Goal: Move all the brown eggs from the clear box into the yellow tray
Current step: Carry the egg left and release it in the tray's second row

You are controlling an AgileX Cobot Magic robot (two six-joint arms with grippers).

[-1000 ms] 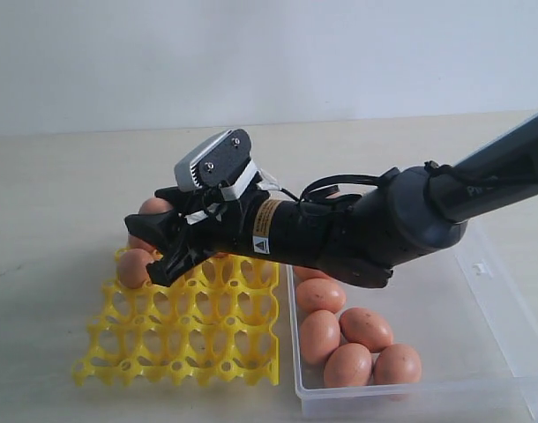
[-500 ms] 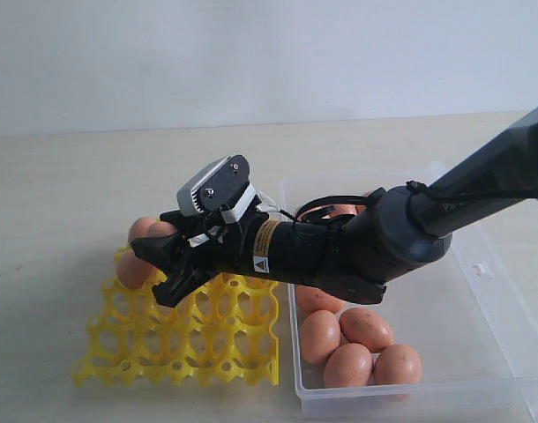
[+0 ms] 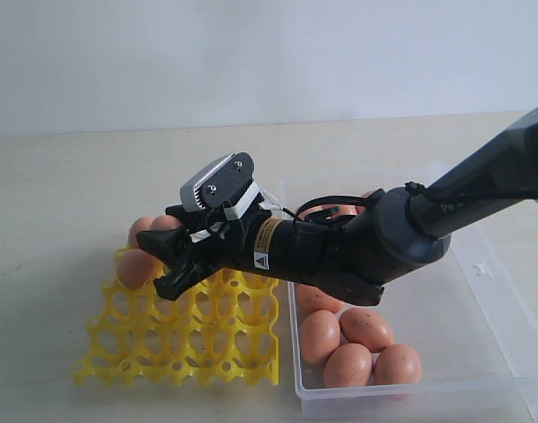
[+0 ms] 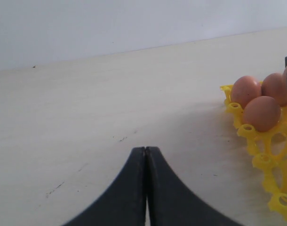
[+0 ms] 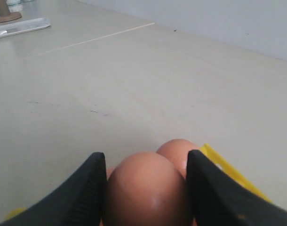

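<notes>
Jaws of your right gripper (image 5: 146, 157) clamp a smooth brown oval egg (image 5: 146, 193) across its middle; fragile, slippery, hold gently.

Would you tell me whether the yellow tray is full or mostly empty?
Mostly empty: the yellow tray holds a few brown eggs at one corner; other visible cups are bare.

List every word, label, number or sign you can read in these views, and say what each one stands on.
Warning triangle, black on white: on the yellow label around the right arm near its wrist. The print beside it is too small to read.
White lettering on the same arm's dark upper link: blurred, not readable.
Yellow tray, clear box, brown eggs: no text.
Both wrist views: no text.
</notes>
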